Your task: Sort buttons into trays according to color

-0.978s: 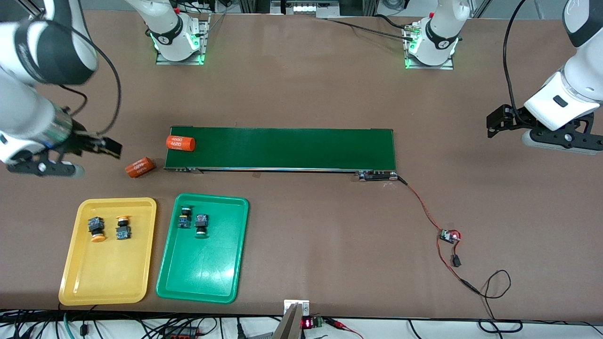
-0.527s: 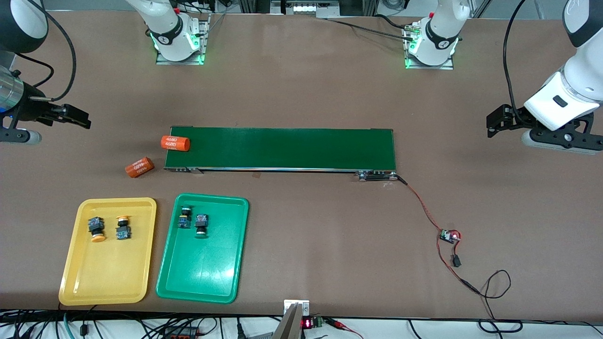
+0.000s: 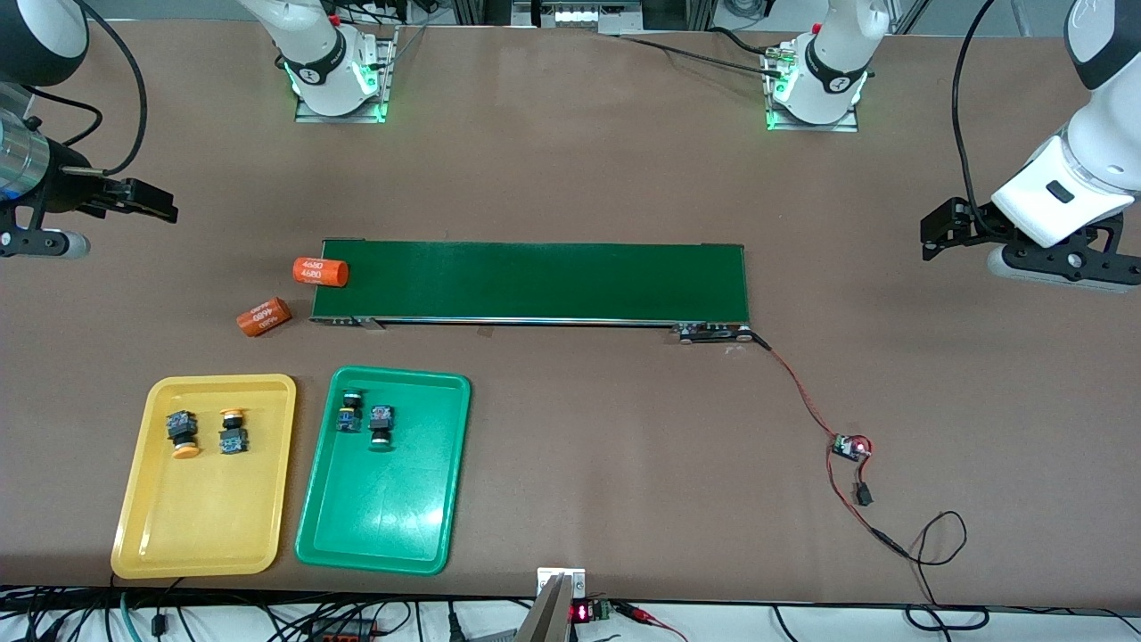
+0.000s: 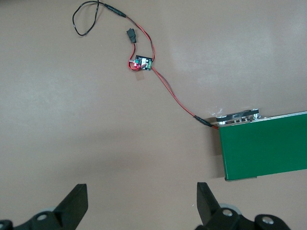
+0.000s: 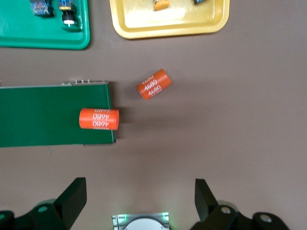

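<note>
Left pincer (image 3: 1025, 245) and right pincer (image 3: 98, 223) hover (both gaping, empty).

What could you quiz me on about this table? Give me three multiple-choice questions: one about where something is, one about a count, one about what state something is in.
1. Where does the orange cylinder farther from the front camera lie?
A. In the green tray
B. At the conveyor belt's end, hanging over its edge
C. In the yellow tray

2. How many buttons lie in the yellow tray?
A. Two
B. Four
C. None

3. How is the right tool?
A. Shut on a cylinder
B. Shut on a button
C. Open, holding nothing

Answers: 1 B, it overhangs the belt's end. 2 A, two orange-capped buttons lie there. 3 C, its fingers stand apart over bare table.
</note>
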Tool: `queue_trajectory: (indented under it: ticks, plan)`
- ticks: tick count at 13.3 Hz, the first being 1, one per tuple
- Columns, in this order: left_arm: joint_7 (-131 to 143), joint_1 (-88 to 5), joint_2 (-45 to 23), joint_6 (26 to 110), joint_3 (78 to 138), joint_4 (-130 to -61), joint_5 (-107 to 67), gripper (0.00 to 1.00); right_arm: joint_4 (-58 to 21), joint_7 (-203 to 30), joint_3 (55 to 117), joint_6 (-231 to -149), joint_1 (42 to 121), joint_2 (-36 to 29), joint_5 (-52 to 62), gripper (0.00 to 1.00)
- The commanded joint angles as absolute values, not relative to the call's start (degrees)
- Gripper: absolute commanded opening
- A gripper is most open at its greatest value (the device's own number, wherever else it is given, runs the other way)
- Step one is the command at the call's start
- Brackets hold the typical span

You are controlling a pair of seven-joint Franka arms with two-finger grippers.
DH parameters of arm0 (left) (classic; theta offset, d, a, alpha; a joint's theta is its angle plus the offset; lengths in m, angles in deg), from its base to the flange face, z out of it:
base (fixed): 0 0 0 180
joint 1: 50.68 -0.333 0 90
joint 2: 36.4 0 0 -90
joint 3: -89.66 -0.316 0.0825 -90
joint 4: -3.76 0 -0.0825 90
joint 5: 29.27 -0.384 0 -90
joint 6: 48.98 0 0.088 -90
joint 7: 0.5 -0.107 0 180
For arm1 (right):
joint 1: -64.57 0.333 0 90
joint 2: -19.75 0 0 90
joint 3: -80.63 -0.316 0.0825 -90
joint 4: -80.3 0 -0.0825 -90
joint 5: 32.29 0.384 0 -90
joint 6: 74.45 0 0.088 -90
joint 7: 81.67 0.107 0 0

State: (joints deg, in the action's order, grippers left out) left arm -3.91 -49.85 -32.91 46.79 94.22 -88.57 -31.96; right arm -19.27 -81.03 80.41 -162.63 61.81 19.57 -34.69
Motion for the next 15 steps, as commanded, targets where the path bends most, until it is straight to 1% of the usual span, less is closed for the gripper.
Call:
queue_trajectory:
  ticks: [1, 6, 15]
  plan:
    - [-3.32, -49.98, -32.45, 45.68, 94.32, -87.2, -32.87, 1.0, -18.58, -80.62, 80.55, -160.41, 62.98, 20.45, -33.52, 1.0]
    - [-3.32, -49.98, -32.45, 45.68, 94.32, -87.2, -32.87, 1.0, -17.0, -80.35, 78.0, -161.46, 65.97, 19.92, -33.26, 1.0]
    - [-3.32, -49.98, -32.45, 45.68, 94.23, -87.29, -32.87, 1.0, -16.12, -78.06, 77.99, -161.64, 68.61, 18.78, -33.34, 1.0]
